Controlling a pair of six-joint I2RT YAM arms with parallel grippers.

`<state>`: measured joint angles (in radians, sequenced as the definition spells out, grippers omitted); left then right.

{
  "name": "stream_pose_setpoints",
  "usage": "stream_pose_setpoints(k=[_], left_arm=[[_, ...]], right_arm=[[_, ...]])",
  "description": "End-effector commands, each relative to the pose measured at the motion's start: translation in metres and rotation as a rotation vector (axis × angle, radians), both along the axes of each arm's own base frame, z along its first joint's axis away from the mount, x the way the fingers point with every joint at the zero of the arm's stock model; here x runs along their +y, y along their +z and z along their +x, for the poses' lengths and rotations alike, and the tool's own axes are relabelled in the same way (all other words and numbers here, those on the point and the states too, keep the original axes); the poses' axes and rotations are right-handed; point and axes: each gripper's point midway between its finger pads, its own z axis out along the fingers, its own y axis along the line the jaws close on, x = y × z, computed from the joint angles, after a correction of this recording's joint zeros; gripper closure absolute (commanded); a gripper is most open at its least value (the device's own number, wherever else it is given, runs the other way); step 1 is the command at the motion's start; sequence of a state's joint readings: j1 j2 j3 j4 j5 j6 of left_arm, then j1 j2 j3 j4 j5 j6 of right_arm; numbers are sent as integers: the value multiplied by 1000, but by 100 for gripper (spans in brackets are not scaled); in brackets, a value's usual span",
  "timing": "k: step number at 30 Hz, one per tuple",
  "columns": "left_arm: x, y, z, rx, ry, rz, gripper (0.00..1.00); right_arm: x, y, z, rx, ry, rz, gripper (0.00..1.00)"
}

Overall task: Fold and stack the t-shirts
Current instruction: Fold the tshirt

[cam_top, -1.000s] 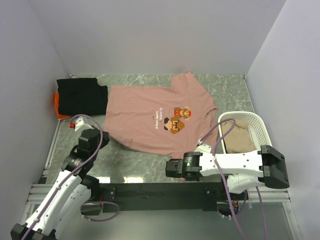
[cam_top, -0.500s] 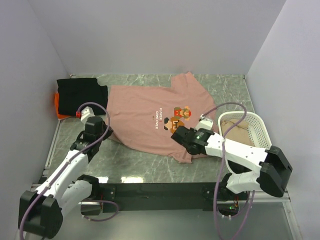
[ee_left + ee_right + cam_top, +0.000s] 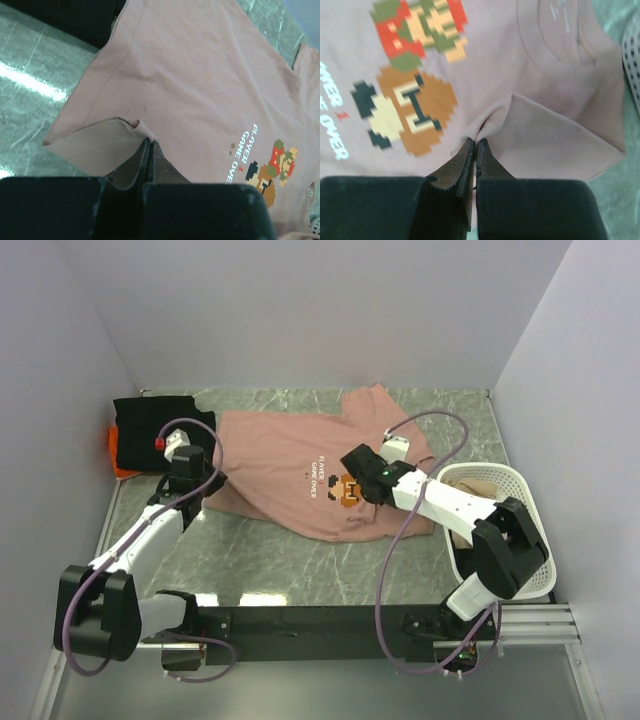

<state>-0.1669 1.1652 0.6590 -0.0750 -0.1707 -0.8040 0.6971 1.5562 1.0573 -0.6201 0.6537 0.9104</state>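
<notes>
The dusty-pink t-shirt (image 3: 290,445) lies spread on the table with its pixel-art graphic up. Its near edge is lifted and folded over towards the back. My left gripper (image 3: 203,476) is shut on the shirt's near-left hem corner; the left wrist view shows the gripper (image 3: 149,142) pinching a fold of the pink cloth (image 3: 200,85). My right gripper (image 3: 352,462) is shut on the near-right hem, over the graphic; the right wrist view shows the gripper (image 3: 474,143) pinching the pink hem (image 3: 540,130). The black t-shirt (image 3: 160,425) lies folded on the orange one (image 3: 118,458) at the far left.
A white mesh basket (image 3: 522,502) holding a beige cloth (image 3: 478,490) stands at the right, close to my right arm. Its rim shows in the right wrist view (image 3: 632,65). Grey walls close in the table on three sides.
Both grippers have moved from the table's near side towards the back, carrying the pink shirt's near hem with them, so the shirt's near part now folds over itself.
</notes>
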Motion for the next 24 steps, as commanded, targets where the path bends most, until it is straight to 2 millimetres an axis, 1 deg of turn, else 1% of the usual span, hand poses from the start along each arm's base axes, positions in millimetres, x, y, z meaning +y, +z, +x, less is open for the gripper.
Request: stream_pose_setpoints(k=[1,2,7,11,13,14,15,16,17,24], left_arm=[[-2,31,25,-96,-26,-5,99],[-2,32,30,-93,-28,-2,100],[-4,29,41,-76,-51,4,99],[-2,31,50,-73,-57,17,99],[-1,30,53,-69,-60,22,100],[0,30,56,-66,-59,25,99],[1,30,58,-63,-59,28,99],[2,29,59,-61,-57,27,99],[4,28,62,-58,-52,29,99],[12,16,73,-27,-42,31,99]], right_arm=[[2,26,35,-83,23,15,100],[2,28,40,-86,21,18,100],[-10,34,61,-100,9,16,100],[-12,45,77,-118,18,10,100],[-12,43,83,-112,21,5,100],[-12,46,88,-120,17,7,100],[-12,48,90,-121,23,1,100],[-11,43,92,-110,26,-6,100],[-11,48,97,-120,24,-8,100],[-23,49,112,-114,-4,-39,100]])
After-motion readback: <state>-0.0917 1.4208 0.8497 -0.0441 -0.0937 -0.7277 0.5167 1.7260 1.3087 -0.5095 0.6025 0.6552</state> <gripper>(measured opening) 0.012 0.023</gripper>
